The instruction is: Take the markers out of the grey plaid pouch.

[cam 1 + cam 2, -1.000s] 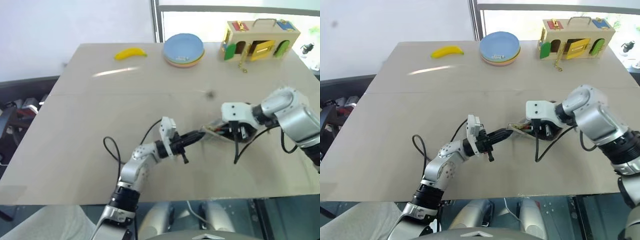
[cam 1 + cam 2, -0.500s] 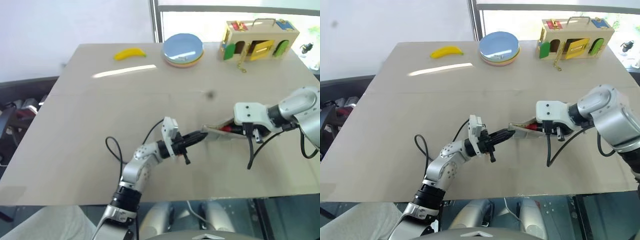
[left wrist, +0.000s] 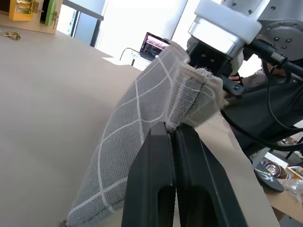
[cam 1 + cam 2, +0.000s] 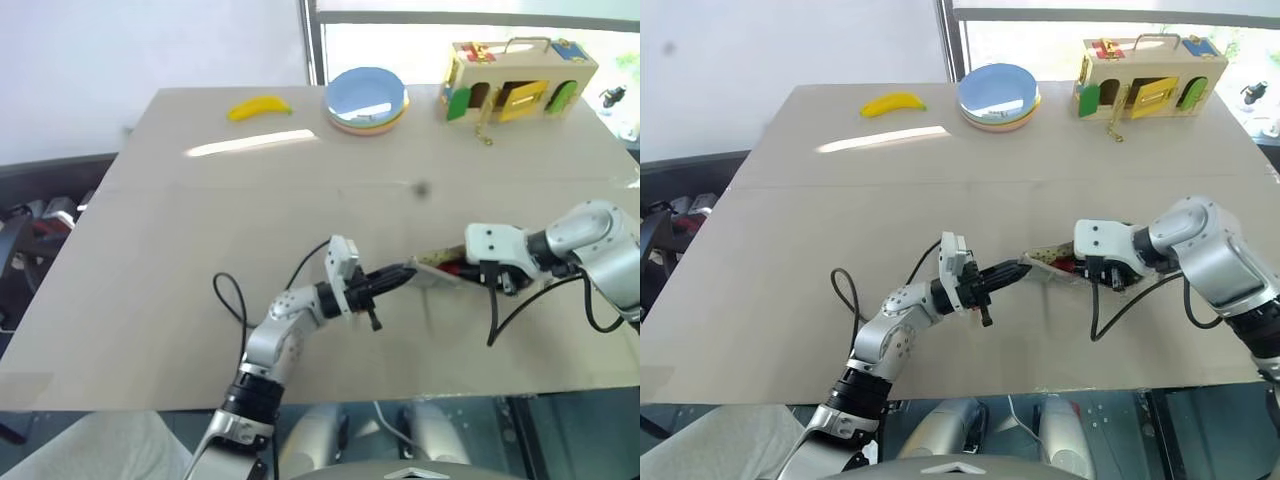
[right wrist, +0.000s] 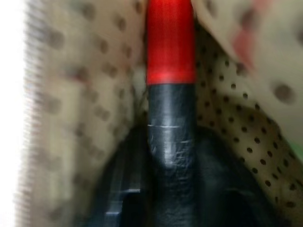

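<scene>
At table centre, left gripper pinches edge of grey plaid pouch — fingers fully closed on fabric. Right gripper sits at pouch mouth w/ red-capped marker between its fingers — grip unclear.

Left claw fingers pressed together, right claw angled downward

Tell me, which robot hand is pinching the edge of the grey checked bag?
The left gripper. Its two black fingers are shut on the grey plaid pouch edge, while the right gripper reaches into the pouch's open mouth at the red-capped marker.
</scene>
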